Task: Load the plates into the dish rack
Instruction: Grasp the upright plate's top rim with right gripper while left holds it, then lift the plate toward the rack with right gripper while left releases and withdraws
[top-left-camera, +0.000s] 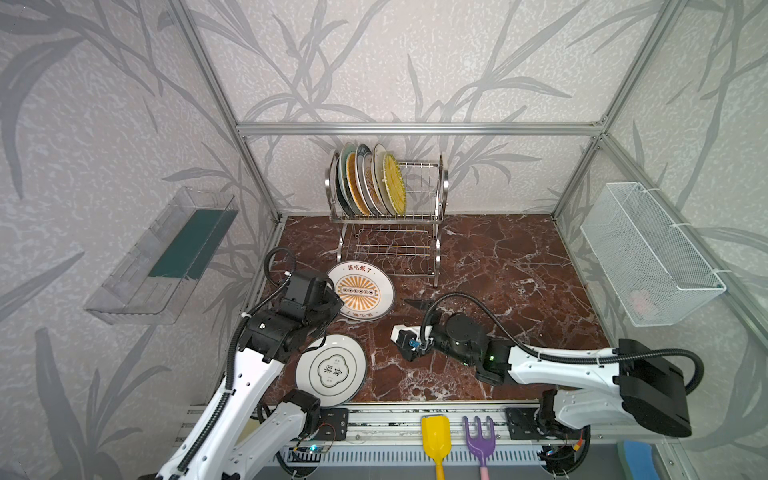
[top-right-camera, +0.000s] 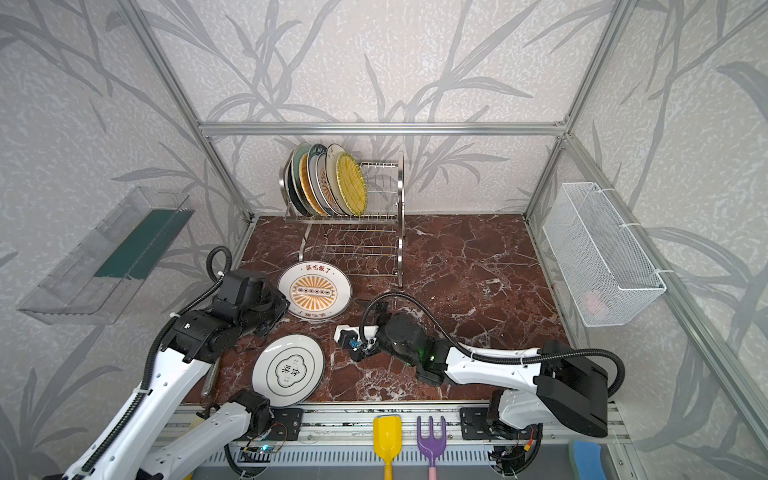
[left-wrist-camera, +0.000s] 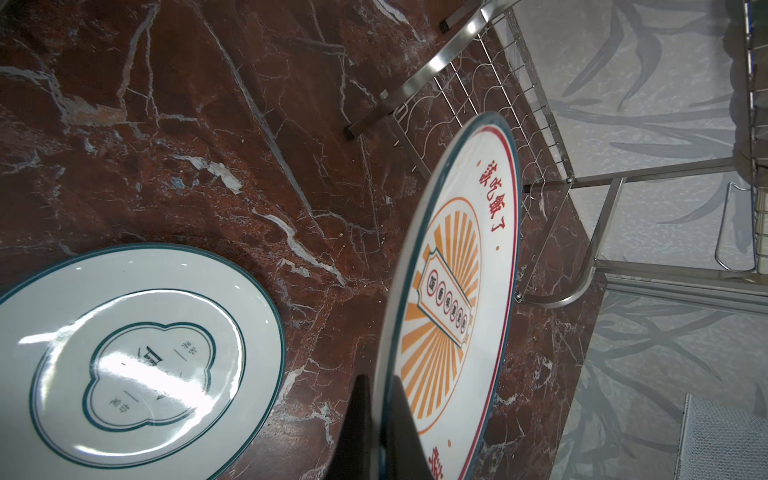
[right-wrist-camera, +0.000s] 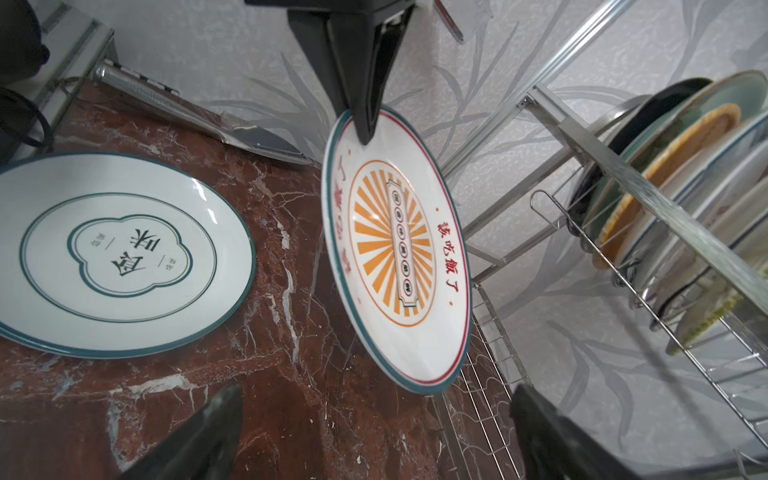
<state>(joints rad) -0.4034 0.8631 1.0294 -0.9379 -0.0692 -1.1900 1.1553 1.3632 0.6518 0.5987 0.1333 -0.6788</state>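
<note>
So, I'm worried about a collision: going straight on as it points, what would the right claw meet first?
Most likely the orange-sunburst plate that the left claw holds tilted, facing the open right claw; depth unclear.

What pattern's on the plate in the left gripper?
The sunburst plate: white, orange rays, red characters, teal-and-red rim. Clearest in the right wrist view.

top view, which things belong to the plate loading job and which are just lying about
Job: dish rack, racked plates, sunburst plate in the left end effector, character plate.
Lying about: clear tray, mesh basket, yellow scoop, purple rake.
</note>
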